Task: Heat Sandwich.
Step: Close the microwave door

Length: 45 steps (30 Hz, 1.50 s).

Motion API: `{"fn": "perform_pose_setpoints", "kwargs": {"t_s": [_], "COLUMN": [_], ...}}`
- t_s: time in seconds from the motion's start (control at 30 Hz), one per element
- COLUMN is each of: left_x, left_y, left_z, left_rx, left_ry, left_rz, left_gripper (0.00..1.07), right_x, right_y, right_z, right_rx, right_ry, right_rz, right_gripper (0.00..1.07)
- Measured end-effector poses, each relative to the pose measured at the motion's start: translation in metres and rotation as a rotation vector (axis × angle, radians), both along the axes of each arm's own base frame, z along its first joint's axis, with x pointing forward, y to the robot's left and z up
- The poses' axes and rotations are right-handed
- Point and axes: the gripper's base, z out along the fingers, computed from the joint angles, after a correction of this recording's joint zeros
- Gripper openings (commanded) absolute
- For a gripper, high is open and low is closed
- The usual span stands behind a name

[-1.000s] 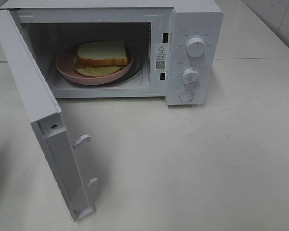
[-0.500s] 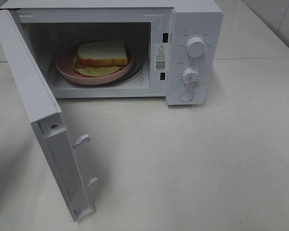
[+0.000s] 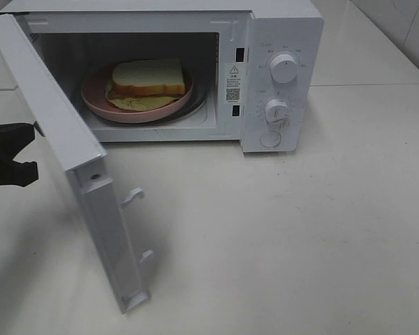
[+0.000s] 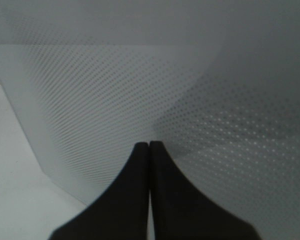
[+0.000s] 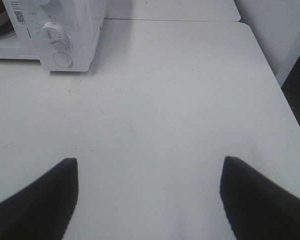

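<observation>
**Sandwich in the open microwave, left claw by the door**

The white table (image 3: 321,230) lies under both claws. The white microwave (image 3: 302,35) stands on it, to the right of the left claw (image 4: 149,146) and well away in front of the right claw (image 5: 149,161). Its door (image 3: 63,139) hangs open, just beside the left claw, which is on the door's outer side. The left claw's two fingers are pressed together. Their tips are right up at the door's dotted window, but I cannot tell if they touch it. The round pink plate (image 3: 101,108) sits inside the microwave, past the door from the left claw and well apart from it. The sandwich (image 3: 148,75) lies on that plate, with white bread on top. The right claw has its two fingers wide apart, and only bare table shows between them. The upper knob (image 3: 284,68), the lower knob (image 3: 276,110) and a round button (image 3: 270,139) are on the microwave's front, far from both claws.
</observation>
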Motion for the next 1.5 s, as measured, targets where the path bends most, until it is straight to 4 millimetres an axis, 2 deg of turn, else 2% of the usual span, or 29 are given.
{"fn": "perform_pose_setpoints", "kwargs": {"t_s": [0.77, 0.87, 1.5], "left_x": [0.03, 0.037, 0.076], "left_y": [-0.083, -0.099, -0.164], "left_z": [0.006, 0.007, 0.011], "left_rx": [-0.05, -0.065, -0.134], "left_ry": [-0.079, -0.089, -0.117], "left_rz": [-0.036, -0.037, -0.076], "left_gripper": [0.0, 0.0, 0.0], "right_x": [0.0, 0.0, 0.0], "right_y": [0.0, 0.0, 0.0], "right_z": [0.0, 0.0, 0.0], "right_rx": [0.0, 0.0, 0.0], "right_ry": [0.0, 0.0, 0.0], "right_rz": [0.0, 0.0, 0.0], "right_gripper": [0.75, 0.75, 0.75]}}
